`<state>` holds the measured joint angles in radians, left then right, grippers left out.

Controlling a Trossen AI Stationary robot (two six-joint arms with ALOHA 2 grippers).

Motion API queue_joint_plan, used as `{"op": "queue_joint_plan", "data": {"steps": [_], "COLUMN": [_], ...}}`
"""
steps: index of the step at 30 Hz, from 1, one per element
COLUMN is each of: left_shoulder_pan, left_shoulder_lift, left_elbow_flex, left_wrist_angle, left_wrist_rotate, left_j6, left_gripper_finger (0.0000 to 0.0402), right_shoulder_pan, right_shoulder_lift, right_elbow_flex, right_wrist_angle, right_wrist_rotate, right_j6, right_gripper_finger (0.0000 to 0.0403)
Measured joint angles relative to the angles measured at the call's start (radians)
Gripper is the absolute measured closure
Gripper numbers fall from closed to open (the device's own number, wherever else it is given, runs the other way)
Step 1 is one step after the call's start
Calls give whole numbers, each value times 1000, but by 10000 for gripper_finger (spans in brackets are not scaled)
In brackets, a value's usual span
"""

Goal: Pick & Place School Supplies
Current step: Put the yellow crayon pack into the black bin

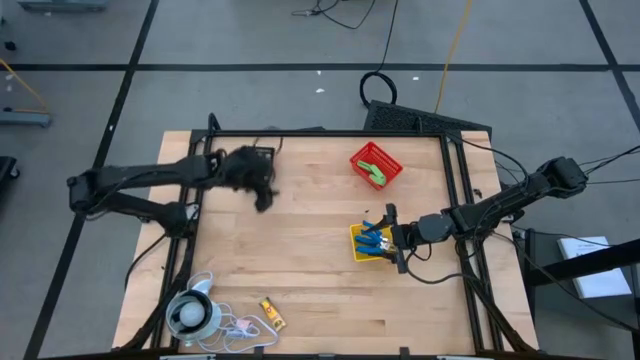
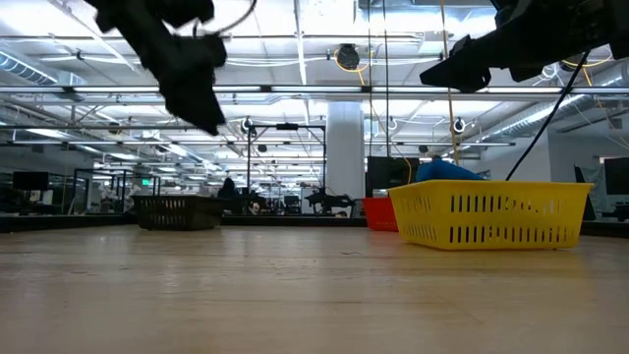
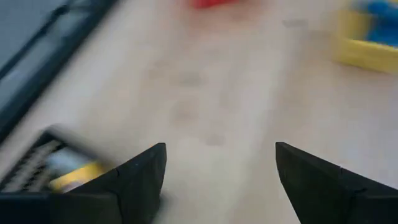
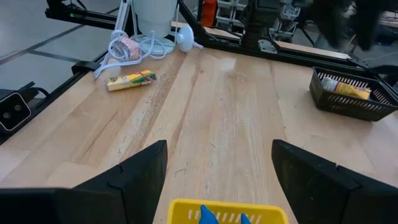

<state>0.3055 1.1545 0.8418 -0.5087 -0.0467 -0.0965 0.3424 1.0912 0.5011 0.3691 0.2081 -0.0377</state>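
Yellow packets (image 4: 347, 88) in the black basket (image 4: 348, 96) are seen only from the two wrists. Blue scissors (image 1: 374, 239) lie in the yellow basket (image 1: 357, 249), beside the right gripper (image 1: 397, 240), fingers apart. The left gripper (image 1: 262, 195), fingers apart, is held above the black basket, hiding it from above. One yellow packet (image 1: 273, 314) lies near the white cord (image 1: 236, 326).

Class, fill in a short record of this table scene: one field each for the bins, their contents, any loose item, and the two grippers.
Red bin: far side of table, holds green item
Yellow bin: holds blue items
Black bin: holds yellow packet
Loose item: yellow box on table, near cord
Left gripper: open, empty, above table near the black bin
Right gripper: open, empty, over the yellow bin
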Motion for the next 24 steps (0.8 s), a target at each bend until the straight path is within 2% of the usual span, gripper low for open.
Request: {"op": "queue_joint_plan", "data": {"steps": [4, 7, 10, 13, 16, 24], "left_shoulder_pan": [-207, -391, -579, -735, -826, -947], "left_shoulder_lift": [-33, -25, 22, 90, 174, 396], "left_elbow_flex": [0, 0, 0, 0, 0, 10], "left_wrist_angle": [-85, -140, -104, -55, -37, 64], "left_wrist_rotate": [70, 82, 63, -4, -58, -59], "left_j6": [-12, -63, -94, -108, -132, -136], "left_gripper_finger": [96, 96, 96, 96, 96, 96], "right_shoulder_pan": [0, 0, 1, 7, 8, 8], "right_shoulder_lift": [0, 0, 0, 0, 0, 0], "right_elbow_flex": [0, 0, 0, 0, 0, 1], "right_wrist_angle": [0, 0, 1, -1, -5, -31], "right_wrist_rotate": [0, -3, -4, -1, -1, 3], "right_j6": [15, 25, 34, 48, 76, 109], "right_gripper_finger": [126, 126, 126, 126, 126, 126]}}
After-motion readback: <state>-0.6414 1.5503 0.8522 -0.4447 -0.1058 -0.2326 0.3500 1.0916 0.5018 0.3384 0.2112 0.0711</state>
